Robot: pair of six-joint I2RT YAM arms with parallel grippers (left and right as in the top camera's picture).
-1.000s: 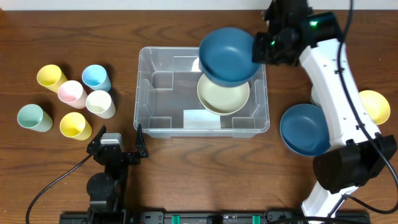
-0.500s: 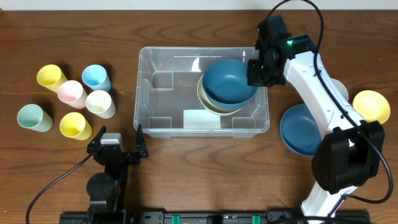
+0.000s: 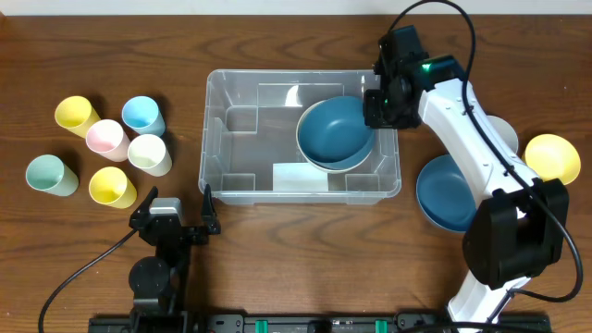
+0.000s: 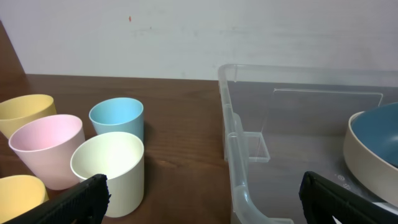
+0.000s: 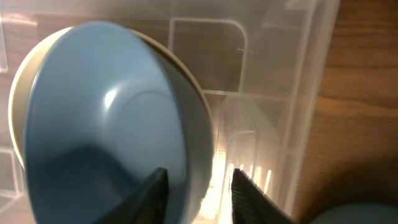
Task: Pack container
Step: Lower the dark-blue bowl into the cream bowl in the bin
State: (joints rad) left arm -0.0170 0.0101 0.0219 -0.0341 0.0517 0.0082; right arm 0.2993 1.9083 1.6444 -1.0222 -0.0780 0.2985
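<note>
Right tool straddles the rim of a blue bowl nested in one cream bowl; I cannot tell whether it pinches. Both sit in the single container at mid-tabletop, its pale label unreadable. Rightward lie a second blue bowl and one yellow bowl; leftward stand six cups near the spread left tool.

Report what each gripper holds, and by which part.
Left gripper: open, holding nothing. Right gripper straddles the blue bowl's right rim inside the container; whether it grips cannot be told.
</note>
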